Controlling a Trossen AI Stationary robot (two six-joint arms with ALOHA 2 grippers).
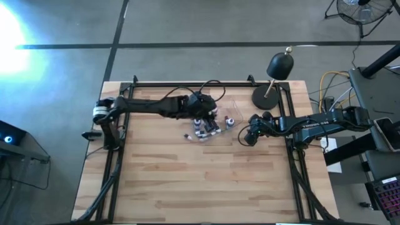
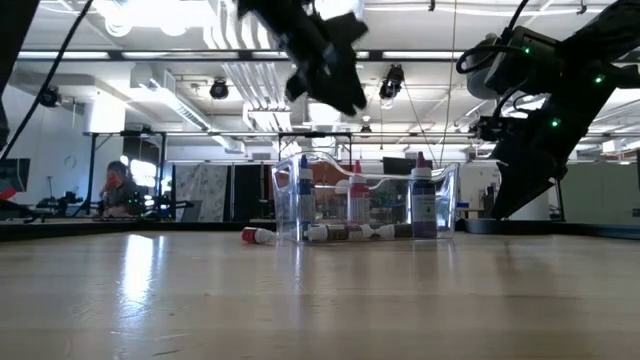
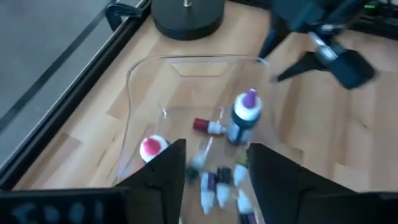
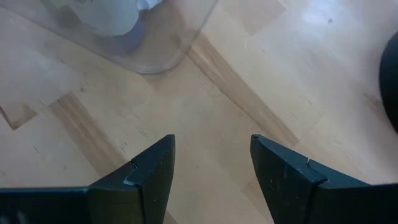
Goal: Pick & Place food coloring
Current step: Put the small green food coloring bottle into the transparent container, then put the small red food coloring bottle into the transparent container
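Observation:
Several tiny food coloring bottles [image 1: 209,127] sit in and beside a clear plastic tray [image 3: 134,81]. In the left wrist view a purple-capped bottle [image 3: 245,118] and a pink-capped one [image 3: 151,147] stand upright, and a red-capped one [image 3: 205,126] lies flat among others. One bottle [image 2: 258,235] lies on the table outside the tray, on its left. My left gripper [image 3: 214,171] hangs open above the tray, clear of the bottles. My right gripper [image 4: 211,155] is open over bare wood just to the right of the tray's corner [image 4: 149,43].
A black dome-headed lamp [image 1: 279,65] on a round base [image 1: 267,97] stands at the far right of the table, behind the tray. A black frame rail [image 1: 206,83] runs along the far edge. Bare wood [image 1: 206,181] fills the near half.

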